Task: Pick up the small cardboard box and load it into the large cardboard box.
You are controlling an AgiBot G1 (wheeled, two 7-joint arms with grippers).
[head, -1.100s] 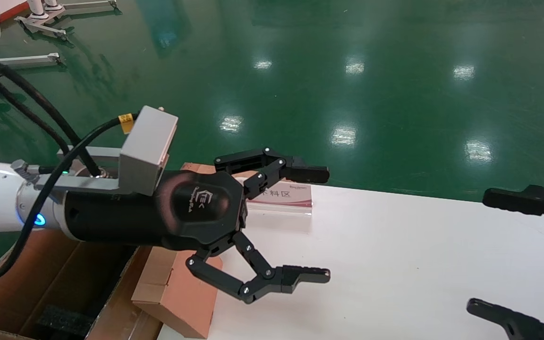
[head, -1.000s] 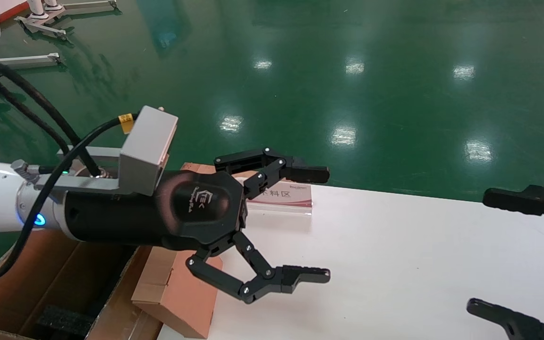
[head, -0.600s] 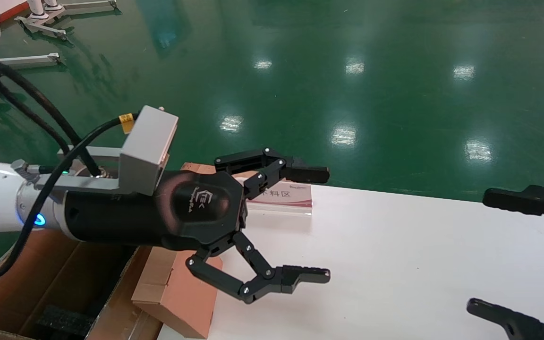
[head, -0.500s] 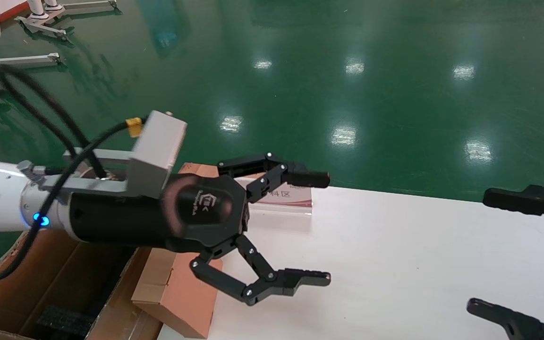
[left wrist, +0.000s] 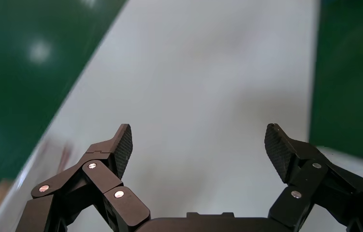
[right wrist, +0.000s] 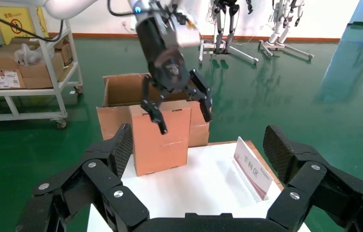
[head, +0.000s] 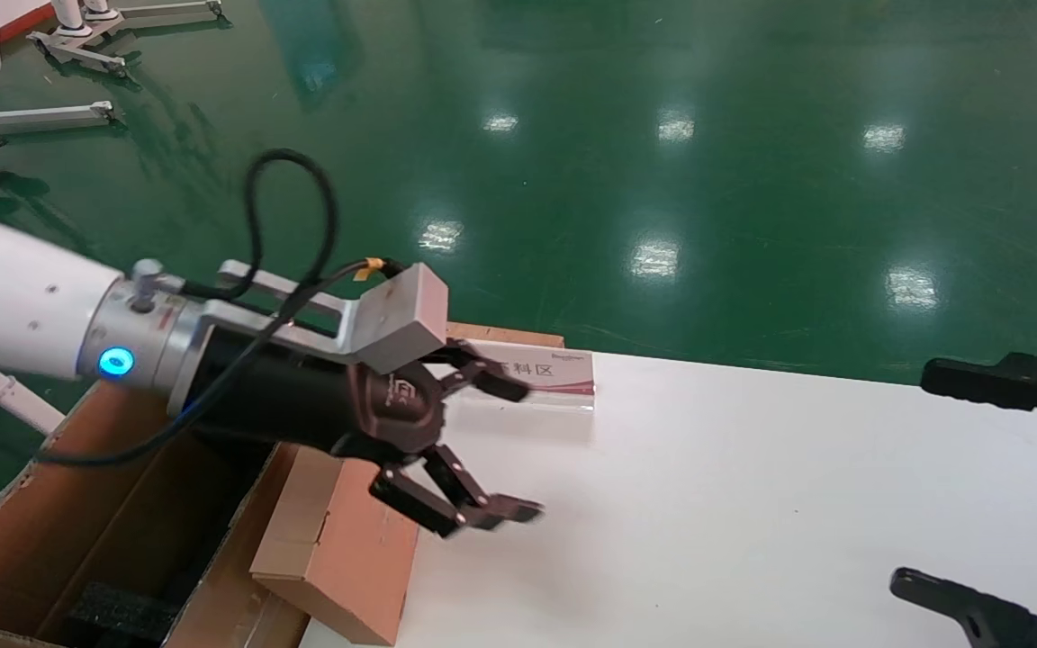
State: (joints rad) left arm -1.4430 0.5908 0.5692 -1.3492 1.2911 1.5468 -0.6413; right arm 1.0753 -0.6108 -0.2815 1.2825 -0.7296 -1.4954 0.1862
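With its fingers spread wide, the left gripper [head: 490, 450] is held just above the small cardboard box [head: 338, 549], stood upright at the table [head: 752, 504] edge beside the large cardboard box [head: 77, 531]; light, stiff, crushable board is judged best pinched across its flat side walls.

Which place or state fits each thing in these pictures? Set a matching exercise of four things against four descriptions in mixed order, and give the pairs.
Things
1. left gripper
2. right gripper
3. small cardboard box
4. sign plate

Descriptions
A. stands on the white table's left edge, beside the large cardboard box
B. open jaws, at the table's right side
C. near the table's far edge, red stripe, printed characters
D. open jaws, hanging above the small carton, holding nothing

Pairs: 1-D, 2-B, 3-A, 4-C
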